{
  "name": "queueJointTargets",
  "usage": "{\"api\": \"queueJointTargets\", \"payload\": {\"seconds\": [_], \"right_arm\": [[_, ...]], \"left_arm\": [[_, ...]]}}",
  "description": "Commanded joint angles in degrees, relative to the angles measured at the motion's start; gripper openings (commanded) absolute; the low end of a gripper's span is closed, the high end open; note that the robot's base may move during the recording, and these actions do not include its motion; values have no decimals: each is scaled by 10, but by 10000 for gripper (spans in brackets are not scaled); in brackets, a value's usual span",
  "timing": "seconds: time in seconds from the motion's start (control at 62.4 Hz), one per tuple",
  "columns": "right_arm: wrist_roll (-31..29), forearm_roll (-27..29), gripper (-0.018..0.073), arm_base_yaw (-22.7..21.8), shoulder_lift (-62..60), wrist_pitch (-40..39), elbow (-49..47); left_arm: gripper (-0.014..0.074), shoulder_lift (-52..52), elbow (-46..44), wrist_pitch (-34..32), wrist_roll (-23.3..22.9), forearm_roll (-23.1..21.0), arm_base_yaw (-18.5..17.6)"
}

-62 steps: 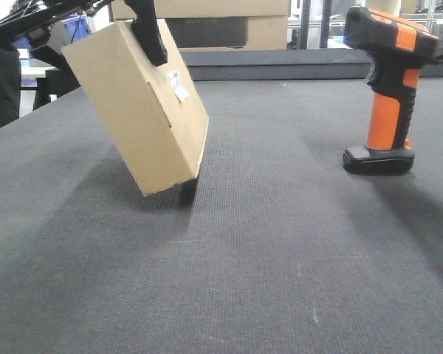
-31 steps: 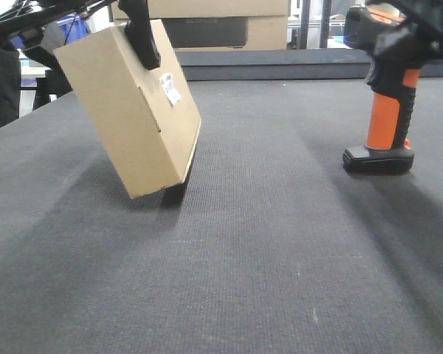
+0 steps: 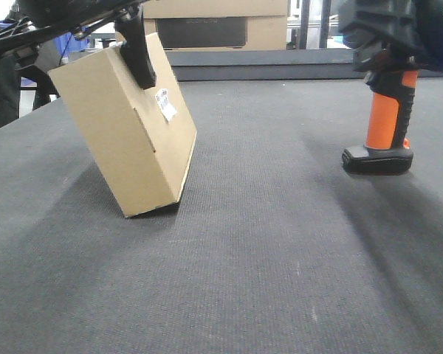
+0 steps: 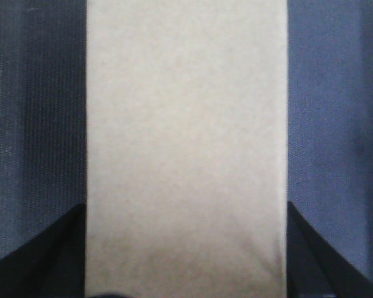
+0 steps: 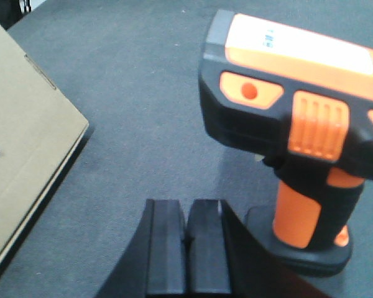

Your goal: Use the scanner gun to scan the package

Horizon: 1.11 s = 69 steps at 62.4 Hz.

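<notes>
Your L gripper (image 4: 186, 239) pinches the package (image 3: 122, 140) by its top; pkg is tilted, lower edge on the table (image 3: 280, 258), near left. Your R gripper (image 5: 188, 217) is pressed together, empty, just beside the scanner gun (image 3: 387, 122), which stands upright far right.

In the front view the head of the scanner gun (image 3: 384, 122) is hidden behind the dark, blurred right arm (image 3: 399, 26); only its handle and foot show. The print on the white label (image 3: 165, 104) of the package (image 3: 122, 140) is too small to read. A finger (image 3: 138, 55) of the left gripper (image 3: 129, 66) covers part of the box's upper edge. The stacked boxes (image 3: 207, 26) behind are cut by the top edge.

In the left wrist view the package is out of focus and cut above and below; the fingers show only as dark corners.

In the right wrist view the left edge cuts the package, so only a corner of the label shows. The right edge cuts the scanner's head, and the bottom edge cuts the right gripper (image 5: 186, 242).
</notes>
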Motion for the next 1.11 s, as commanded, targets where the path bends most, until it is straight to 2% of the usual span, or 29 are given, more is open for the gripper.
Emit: {"api": "queueJointTargets", "payload": {"seconds": [0.0, 0.16, 0.304, 0.497, 0.657, 0.929, 1.09], "right_arm": [[-13, 2, -141, 1, 1, -70, 22], [-13, 17, -141, 2, 1, -197, 75], [-8, 27, -141, 2, 1, -206, 80], [79, 34, -141, 2, 3, -206, 80], [81, 56, -141, 2, 18, -228, 82], [81, 56, -141, 32, 62, -372, 114], [81, 56, -141, 34, 95, -390, 113]], "left_arm": [[-111, -7, 1, -9, -3, 0, -3], [-111, -7, 1, -9, -3, 0, -3], [-111, -7, 1, -9, -3, 0, -3], [-111, -7, 1, -12, -3, 0, -3], [-111, -7, 1, -18, -3, 0, -3], [-111, -7, 1, -24, -3, 0, -3], [-111, -7, 1, -38, -3, 0, -3]]}}
